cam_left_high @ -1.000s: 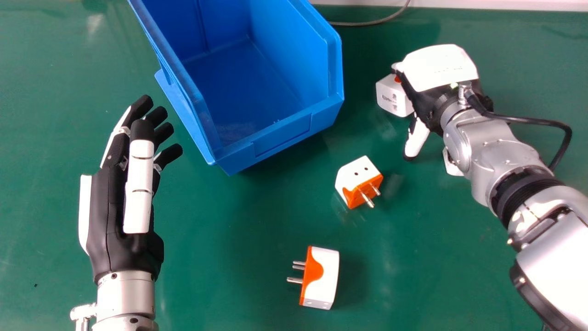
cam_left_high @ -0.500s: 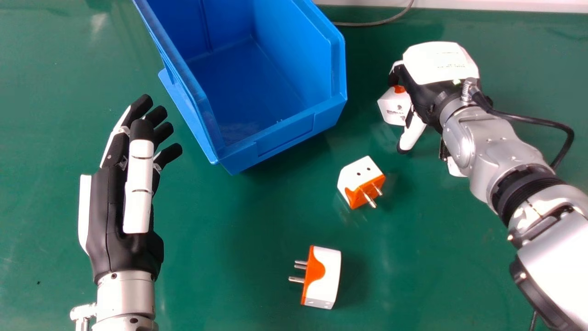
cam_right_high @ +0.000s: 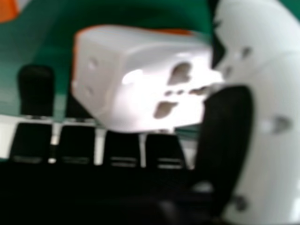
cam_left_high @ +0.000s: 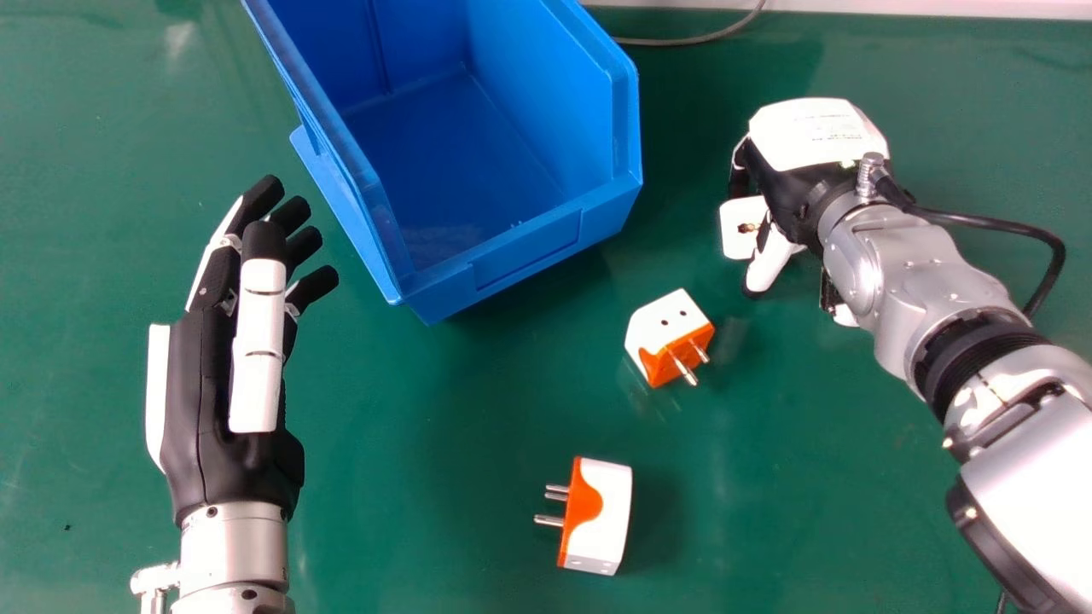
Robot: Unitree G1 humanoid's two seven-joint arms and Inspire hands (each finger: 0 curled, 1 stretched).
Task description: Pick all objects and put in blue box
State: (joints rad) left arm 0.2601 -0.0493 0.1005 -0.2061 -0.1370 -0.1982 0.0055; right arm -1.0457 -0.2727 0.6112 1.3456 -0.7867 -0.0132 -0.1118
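Head view: right of the blue box (cam_left_high: 526, 249), the right hand (cam_left_high: 793, 186) pinched the far plug (cam_left_high: 734, 214), seemingly for lifting; the middle plug (cam_left_high: 657, 328) and near plug (cam_left_high: 607, 516) lay loose, the left hand (cam_left_high: 198, 384) relaxed at left.

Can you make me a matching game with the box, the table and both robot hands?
Column one:
1. box
2. table
3. left hand
4. right hand

Column two:
A. green
B. has a white plug between thumb and fingers
C. blue
D. open and holding nothing

Right pairs: 1-C, 2-A, 3-D, 4-B
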